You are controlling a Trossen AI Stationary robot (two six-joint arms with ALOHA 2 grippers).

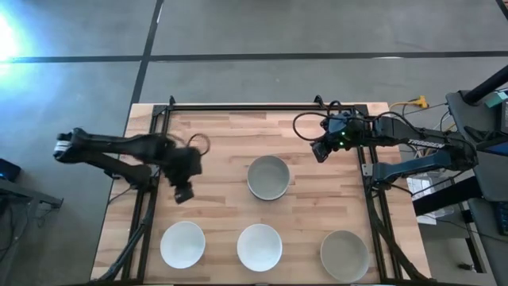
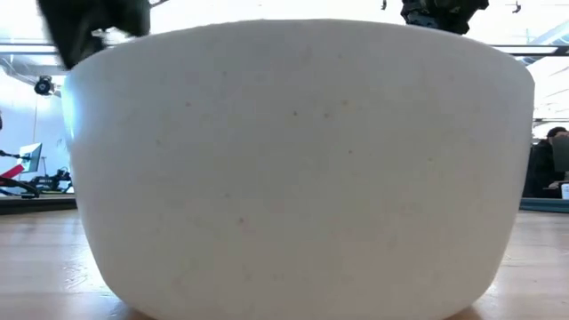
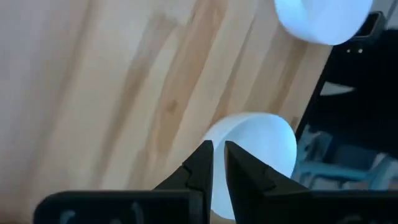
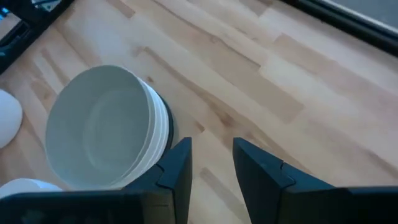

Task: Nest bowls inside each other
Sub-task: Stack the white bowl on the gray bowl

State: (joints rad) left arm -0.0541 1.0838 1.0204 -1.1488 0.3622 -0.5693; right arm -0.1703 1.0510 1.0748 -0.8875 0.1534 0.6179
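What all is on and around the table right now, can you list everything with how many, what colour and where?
Stack of nested bowls: one stack, white over a darker outer bowl, middle of the table; number of bowls in it cannot be told.
Single white bowls: two, near edge, one at the left and one in the centre.
Grey-beige bowl: one, near edge at the right.
Table: one, light wood, with a black frame along its sides.
Left gripper: dark, fingers shut and empty, above the left half of the table near the left white bowl.
Right gripper: dark, fingers apart and empty, over the far right part of the table beside the stack.
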